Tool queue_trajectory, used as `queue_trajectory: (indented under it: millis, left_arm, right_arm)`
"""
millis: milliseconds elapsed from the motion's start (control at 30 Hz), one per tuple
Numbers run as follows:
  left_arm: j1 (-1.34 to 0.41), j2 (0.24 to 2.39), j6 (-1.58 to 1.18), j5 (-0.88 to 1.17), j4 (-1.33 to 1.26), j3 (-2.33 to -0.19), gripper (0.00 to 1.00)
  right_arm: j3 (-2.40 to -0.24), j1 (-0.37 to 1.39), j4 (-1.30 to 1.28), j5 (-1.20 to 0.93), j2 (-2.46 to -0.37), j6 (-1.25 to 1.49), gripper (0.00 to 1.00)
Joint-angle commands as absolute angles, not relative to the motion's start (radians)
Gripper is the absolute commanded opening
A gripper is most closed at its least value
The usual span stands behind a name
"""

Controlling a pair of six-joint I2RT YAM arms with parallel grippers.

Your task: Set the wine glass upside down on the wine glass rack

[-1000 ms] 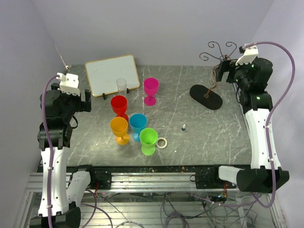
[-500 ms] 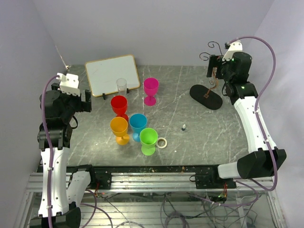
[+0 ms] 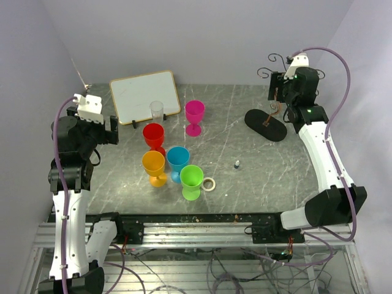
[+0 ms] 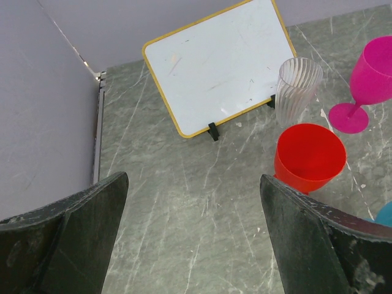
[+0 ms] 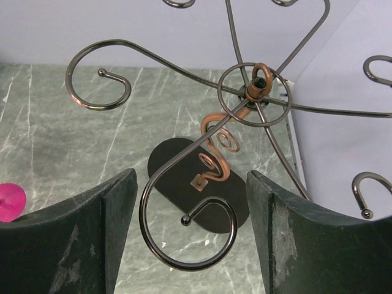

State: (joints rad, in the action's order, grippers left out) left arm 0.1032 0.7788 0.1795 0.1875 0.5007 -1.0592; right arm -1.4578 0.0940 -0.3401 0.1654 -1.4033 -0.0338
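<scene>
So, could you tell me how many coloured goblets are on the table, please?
5: magenta goblet farthest back, red goblet by the clear glass, then orange goblet, blue goblet and green goblet nearest.

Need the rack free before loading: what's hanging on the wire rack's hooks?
On the thin dark wire rack, the visible curled hooks hold nothing; below is its flat black oval base. Cropped hooks can't be checked.

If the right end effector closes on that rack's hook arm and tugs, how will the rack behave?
The wine glass rack is thin wire, so the curled arm would likely flex rather than stay rigid. It stands tall on a slim stem over a flat oval base, so a sideways tug up top may tip or slide it.
</scene>
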Motion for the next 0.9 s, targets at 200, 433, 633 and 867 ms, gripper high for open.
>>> queue_trajectory:
  millis: [200,433,633,867]
  left_arm:
    - [0.116,0.781,0.176,0.212,0.459,-1.045,0.99]
    - [0.116,0.785,0.181,0.223,0.456,-1.039,0.99]
    - [0.115,0.788,0.194,0.267,0.457,-1.012,0.99]
    - [0.116,0.788,0.205,0.36,0.467,-0.98,0.99]
  right_arm:
    - [-1.448,0.099,-0.295,0.163,-1.423,-0.041,0.59]
    - [-1.467,0.1,-0.308,0.154,-1.436,-0.041,0.4]
    - [-1.48,0.125,-0.338,0.146,-1.414,-0.047,0.2]
    - [-1.497,0.188,-0.382,0.167,-1.381,-0.06,0.0]
